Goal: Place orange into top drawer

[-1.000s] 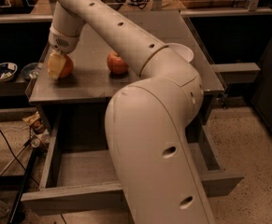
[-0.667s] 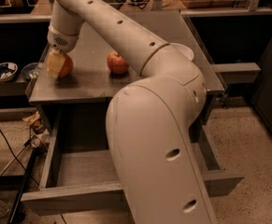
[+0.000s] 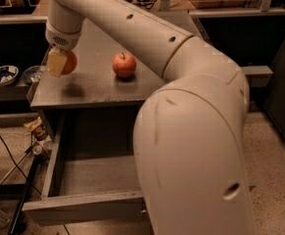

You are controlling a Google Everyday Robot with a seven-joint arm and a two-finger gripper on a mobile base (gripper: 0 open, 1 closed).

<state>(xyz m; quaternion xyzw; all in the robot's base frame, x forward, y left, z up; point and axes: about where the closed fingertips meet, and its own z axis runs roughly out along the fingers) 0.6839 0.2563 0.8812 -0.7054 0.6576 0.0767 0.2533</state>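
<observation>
Gripper (image 3: 59, 63): left of the red apple (image 3: 124, 65), clamped around the orange, with a pale finger pad (image 3: 55, 62) covering its left side.
Orange (image 3: 69, 61): in the gripper, level with the apple and lifted clear; its shadow falls on the tabletop (image 3: 98, 89) underneath.
Apple: stands stem-up on the tabletop.
Top drawer (image 3: 83, 208): pulled open, below and in front of the apple.
Arm (image 3: 191, 131): sweeps behind the apple and down to its right.

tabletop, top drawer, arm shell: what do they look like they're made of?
Tabletop: grey, matte, probably painted wood or laminate; soft shadow, no glare. Top drawer: same grey, flat square-edged panels, likely wood. Arm shell: smooth cream plastic, dull sheen, moulded holes. Gripper, above the tabletop's left side, holds the orange.
</observation>
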